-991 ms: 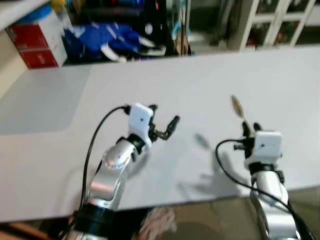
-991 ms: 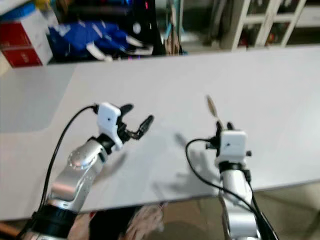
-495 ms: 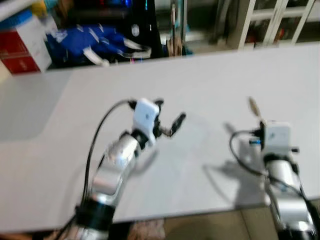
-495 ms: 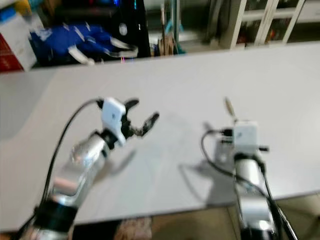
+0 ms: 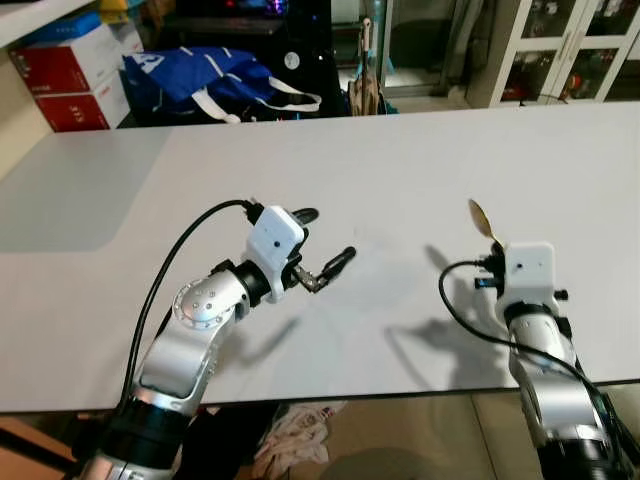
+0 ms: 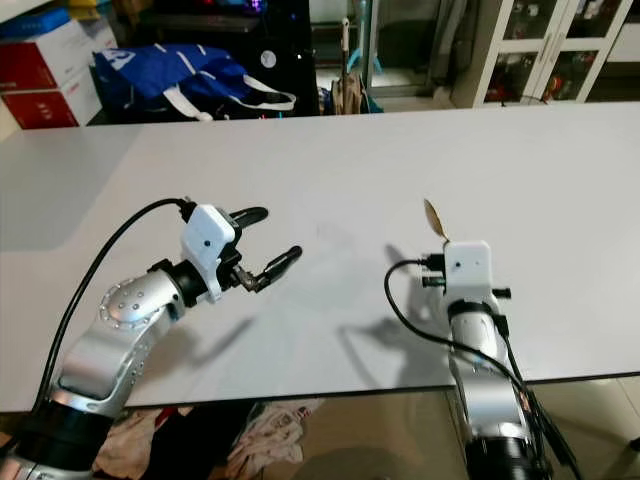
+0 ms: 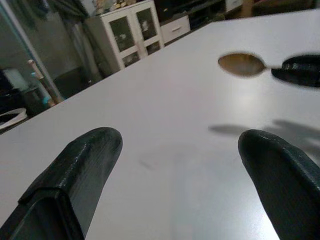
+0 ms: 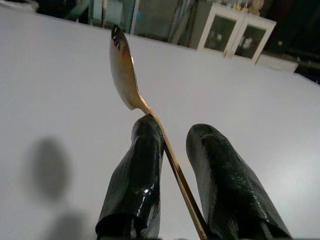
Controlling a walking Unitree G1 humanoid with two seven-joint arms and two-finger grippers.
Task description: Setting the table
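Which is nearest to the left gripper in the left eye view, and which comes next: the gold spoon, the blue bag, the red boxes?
From the left gripper:
1. Gold spoon, to its right, held in the right gripper.
2. Blue bag, beyond the table's far edge.
3. Red boxes, far left corner.

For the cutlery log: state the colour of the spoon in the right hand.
Gold; the shiny metal spoon shows best in the right wrist view.

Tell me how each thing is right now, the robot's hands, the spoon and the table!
Left gripper: jaws wide open, holding nothing, above the table.
Right gripper: jaws shut on the spoon's handle.
Gold spoon: held off the table, bowl pointing up and away from the robot.
White table: bare where the grippers hover.
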